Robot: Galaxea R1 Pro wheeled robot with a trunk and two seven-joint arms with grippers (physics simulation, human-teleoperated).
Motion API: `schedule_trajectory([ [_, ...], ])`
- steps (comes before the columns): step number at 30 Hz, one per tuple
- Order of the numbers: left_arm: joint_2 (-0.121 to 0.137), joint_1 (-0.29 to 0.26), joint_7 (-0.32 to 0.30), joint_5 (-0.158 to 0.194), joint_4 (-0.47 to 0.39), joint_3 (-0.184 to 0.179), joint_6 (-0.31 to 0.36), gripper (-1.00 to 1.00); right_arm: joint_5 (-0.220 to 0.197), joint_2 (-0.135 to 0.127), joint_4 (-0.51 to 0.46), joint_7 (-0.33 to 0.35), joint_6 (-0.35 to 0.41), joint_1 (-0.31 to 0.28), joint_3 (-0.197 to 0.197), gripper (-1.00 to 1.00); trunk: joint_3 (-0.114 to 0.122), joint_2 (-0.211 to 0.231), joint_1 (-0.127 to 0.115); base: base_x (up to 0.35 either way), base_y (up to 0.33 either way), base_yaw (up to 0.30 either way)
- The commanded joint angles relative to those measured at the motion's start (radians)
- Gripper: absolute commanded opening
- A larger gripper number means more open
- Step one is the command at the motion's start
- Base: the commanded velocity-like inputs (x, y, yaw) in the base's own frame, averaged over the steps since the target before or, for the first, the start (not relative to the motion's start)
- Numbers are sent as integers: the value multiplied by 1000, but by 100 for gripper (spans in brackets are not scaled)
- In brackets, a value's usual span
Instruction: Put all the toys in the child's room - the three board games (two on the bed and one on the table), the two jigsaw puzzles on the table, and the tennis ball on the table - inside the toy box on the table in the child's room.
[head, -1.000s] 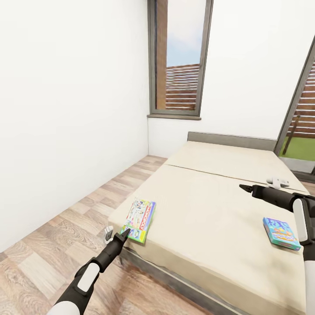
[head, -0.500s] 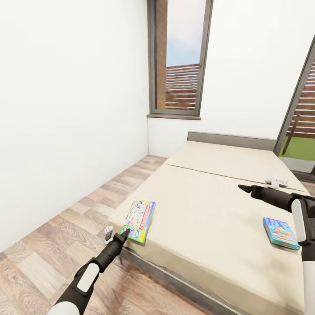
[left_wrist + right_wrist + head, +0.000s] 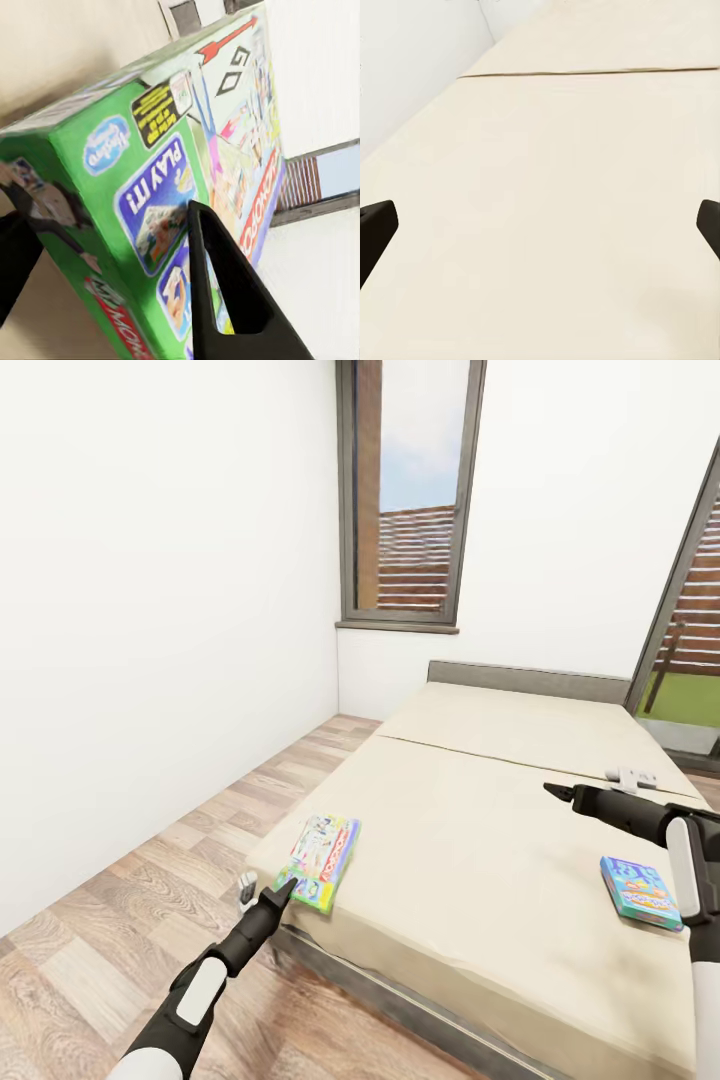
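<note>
Gripping the green board game point(image 3: 322, 850) at the bed's point(image 3: 480, 830) corner, the left hand point(image 3: 262, 888) has closed on its near edge; right hand point(image 3: 590, 788) hangs released.

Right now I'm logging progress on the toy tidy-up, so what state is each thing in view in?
Green board game: at the near corner of the bed, gripped and being tilted up.
Blue board game: flat on the bed beside the right arm, untouched.
Left gripper: closed, fingers around the green game's near edge.
Right gripper: open, empty, above the mattress.
Bed: bare beige mattress.
</note>
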Motion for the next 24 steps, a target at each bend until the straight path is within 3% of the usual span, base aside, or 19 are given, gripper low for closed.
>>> schedule_trajectory([
  [1, -1, 1, -10, 1, -4, 4, 9, -100, -8, 0, -4, -2, 7, 1, 0, 100, -1, 0, 0, 0, 0, 0],
  [8, -1, 8, -34, 1, -19, -1, 9, -100, -8, 0, -18, -2, 8, 6, 29, 100, -1, 0, 0, 0, 0, 0],
  [20, -2, 19, -45, 1, -52, -3, 13, -100, -9, 0, -31, -2, 8, 12, 46, 100, -1, 0, 0, 0, 0, 0],
  [21, -1, 50, -58, 0, -140, -34, 34, -100, -9, 0, -39, -2, 8, 20, 49, 100, -1, 0, 0, 0, 0, 0],
  [24, -1, 57, -61, 0, -165, -55, 50, -100, -9, 0, -39, -2, 8, 20, 48, 100, -1, 0, 0, 0, 0, 0],
])
